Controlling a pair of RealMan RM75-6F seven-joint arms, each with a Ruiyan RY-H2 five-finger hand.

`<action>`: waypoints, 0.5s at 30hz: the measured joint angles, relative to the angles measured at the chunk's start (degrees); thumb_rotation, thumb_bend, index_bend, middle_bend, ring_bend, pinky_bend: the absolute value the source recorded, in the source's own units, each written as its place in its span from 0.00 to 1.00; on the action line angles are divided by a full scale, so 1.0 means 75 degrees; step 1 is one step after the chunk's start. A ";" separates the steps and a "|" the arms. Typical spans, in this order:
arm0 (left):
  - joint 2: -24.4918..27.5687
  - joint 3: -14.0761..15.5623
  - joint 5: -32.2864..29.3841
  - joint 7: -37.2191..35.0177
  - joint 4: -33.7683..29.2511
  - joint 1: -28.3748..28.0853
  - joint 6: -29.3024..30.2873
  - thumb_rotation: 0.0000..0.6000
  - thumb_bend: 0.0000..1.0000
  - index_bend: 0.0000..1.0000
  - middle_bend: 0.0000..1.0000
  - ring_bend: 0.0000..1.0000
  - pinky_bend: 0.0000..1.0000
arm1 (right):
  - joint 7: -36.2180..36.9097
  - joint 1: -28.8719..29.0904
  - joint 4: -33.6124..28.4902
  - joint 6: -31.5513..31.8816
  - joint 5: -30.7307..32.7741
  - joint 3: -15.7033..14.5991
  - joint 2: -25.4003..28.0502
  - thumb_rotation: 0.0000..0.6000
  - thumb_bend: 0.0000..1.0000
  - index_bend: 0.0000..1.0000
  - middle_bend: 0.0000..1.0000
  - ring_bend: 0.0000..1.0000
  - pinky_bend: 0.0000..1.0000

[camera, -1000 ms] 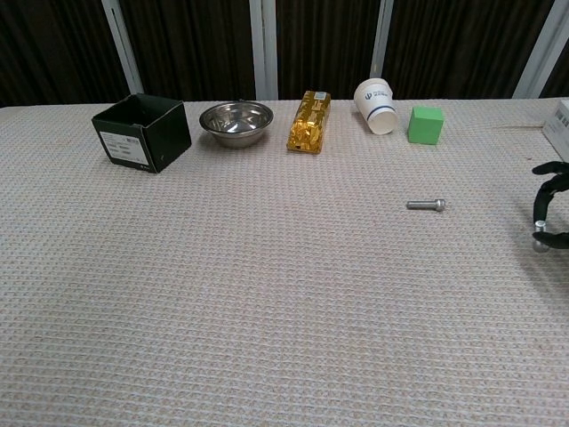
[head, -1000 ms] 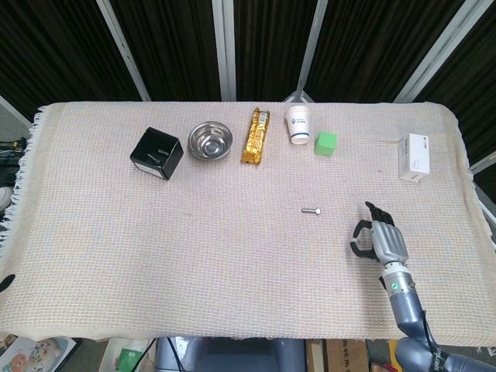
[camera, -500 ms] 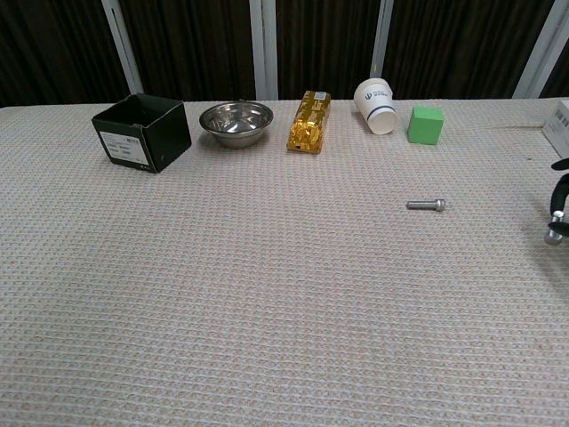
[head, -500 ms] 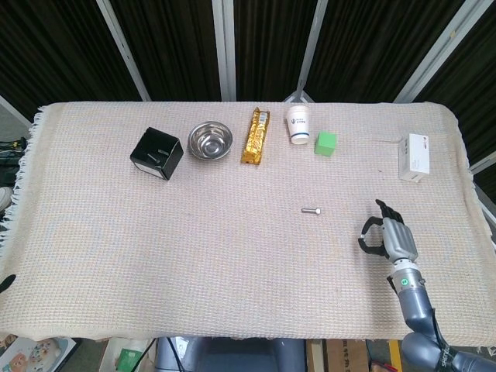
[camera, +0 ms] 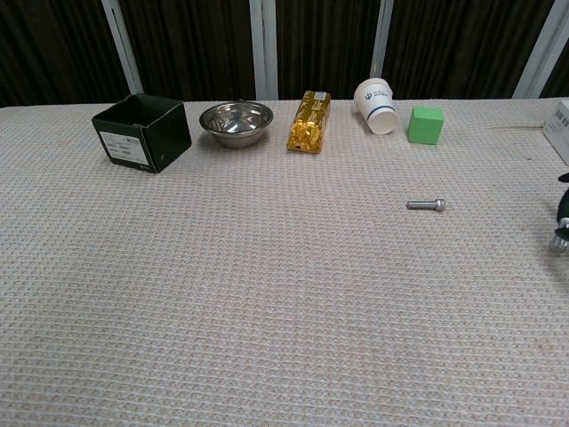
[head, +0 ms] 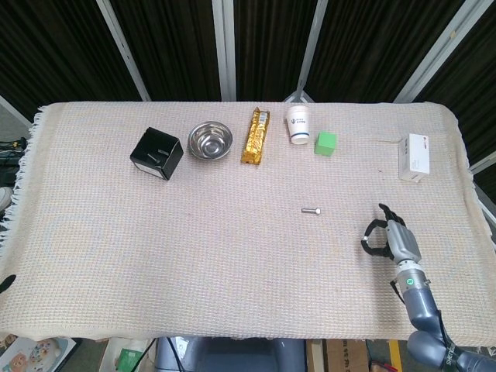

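The table (head: 232, 256), w/ its woven beige cloth, takes up most of both views. Along the far edge you've got, biggest first: a black box (head: 156, 153) at the left, a steel bowl (head: 211, 141) just beside it, a gold foil packet (head: 256, 136) lying lengthwise, a white carton (head: 414, 156) well apart near the right edge, a white paper cup (head: 299, 124) tipped on its side in the chest view, and a green cube (head: 326, 143) just beside the cup.

Your right hand (head: 394, 240) sits low over the cloth at the right front of the table, palm down, fingers curled in w/ a small metal bolt held at their tips; only its fingertips (camera: 562, 236) show at the right border of the chest view. Your left hand: only a black fingertip shows at the left border of the head view.

Smallest: another metal bolt (head: 311, 210) lying flat on the cloth, mid-table, left of the right hand and apart from it. It's the nearest other item to that hand, untouched.
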 measured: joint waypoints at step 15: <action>-0.0010 -0.0007 -0.0007 0.0021 -0.0014 0.0004 0.0017 1.00 0.04 0.10 0.10 0.01 0.01 | 0.0367 0.0000 0.0167 -0.0138 -0.0081 -0.0044 -0.0022 1.00 0.35 0.60 0.00 0.00 0.00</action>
